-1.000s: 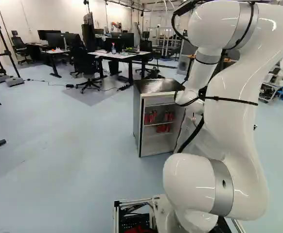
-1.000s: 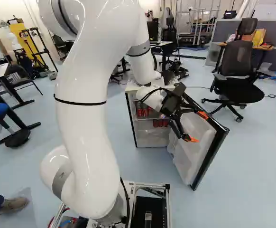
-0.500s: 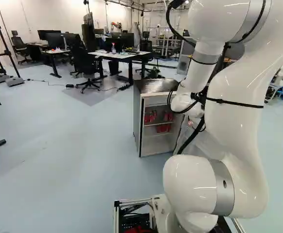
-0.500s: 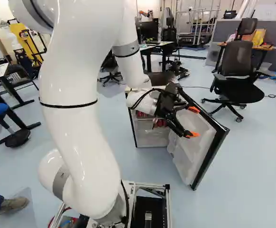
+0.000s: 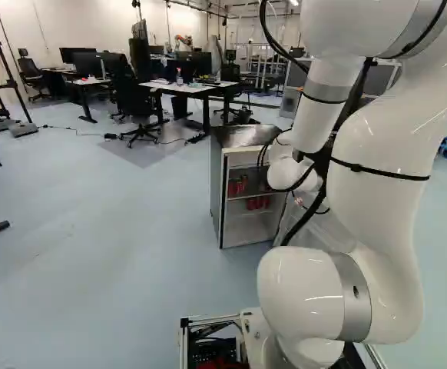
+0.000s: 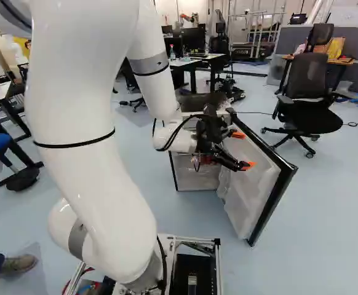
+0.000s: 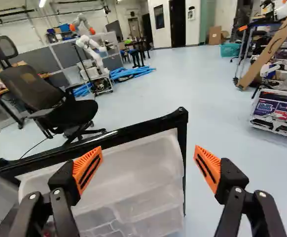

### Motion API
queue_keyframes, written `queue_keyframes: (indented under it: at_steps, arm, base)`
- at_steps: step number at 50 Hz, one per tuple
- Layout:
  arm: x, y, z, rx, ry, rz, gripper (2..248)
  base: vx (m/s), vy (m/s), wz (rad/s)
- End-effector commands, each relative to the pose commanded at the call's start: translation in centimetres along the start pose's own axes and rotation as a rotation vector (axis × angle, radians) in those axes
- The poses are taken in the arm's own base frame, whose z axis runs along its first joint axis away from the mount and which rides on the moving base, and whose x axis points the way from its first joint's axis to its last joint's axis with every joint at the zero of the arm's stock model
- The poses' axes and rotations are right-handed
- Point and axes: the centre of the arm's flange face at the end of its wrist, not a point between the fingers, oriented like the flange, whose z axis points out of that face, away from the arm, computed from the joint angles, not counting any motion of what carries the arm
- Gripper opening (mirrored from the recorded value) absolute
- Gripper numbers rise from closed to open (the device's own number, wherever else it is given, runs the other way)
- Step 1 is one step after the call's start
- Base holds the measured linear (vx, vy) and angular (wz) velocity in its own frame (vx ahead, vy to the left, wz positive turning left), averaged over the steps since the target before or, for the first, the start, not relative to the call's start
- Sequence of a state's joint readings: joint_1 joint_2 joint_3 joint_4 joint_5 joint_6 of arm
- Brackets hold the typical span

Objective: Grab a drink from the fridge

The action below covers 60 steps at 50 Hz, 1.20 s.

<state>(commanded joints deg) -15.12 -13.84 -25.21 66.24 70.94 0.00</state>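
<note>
Ease the spread fingers (image 7: 86,165) clear of the door (image 7: 138,160), then turn toward the cans (image 5: 258,203), nine o'clock in the right base view.

Desks (image 5: 187,88) and office chairs (image 6: 308,92) stand on a pale blue floor (image 5: 93,231).

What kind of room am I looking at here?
Probably a robotics lab or workshop: another robot arm stands by grey partitions, desks with monitors fill the far side, and a small open fridge stands on the floor ahead.
</note>
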Motion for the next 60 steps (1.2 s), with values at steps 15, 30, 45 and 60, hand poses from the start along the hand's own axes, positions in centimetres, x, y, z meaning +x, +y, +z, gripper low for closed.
queue_keyframes:
  at_steps: [15,30,45,60]
  arm:
    - [0.1,0.0,-0.8,0.148,-0.004,-0.059,247]
    - [0.0,-1.0,-1.2,0.295,-0.005,-0.11,247]
    - [-0.5,-2.2,-1.6,0.442,-0.011,-0.168,247]
    - [-2.1,-3.2,-1.8,0.582,-0.037,-0.245,247]
  base:
    - [0.0,0.0,0.0]
    - [0.0,0.0,0.0]
    - [0.0,0.0,0.0]
    - [0.0,0.0,0.0]
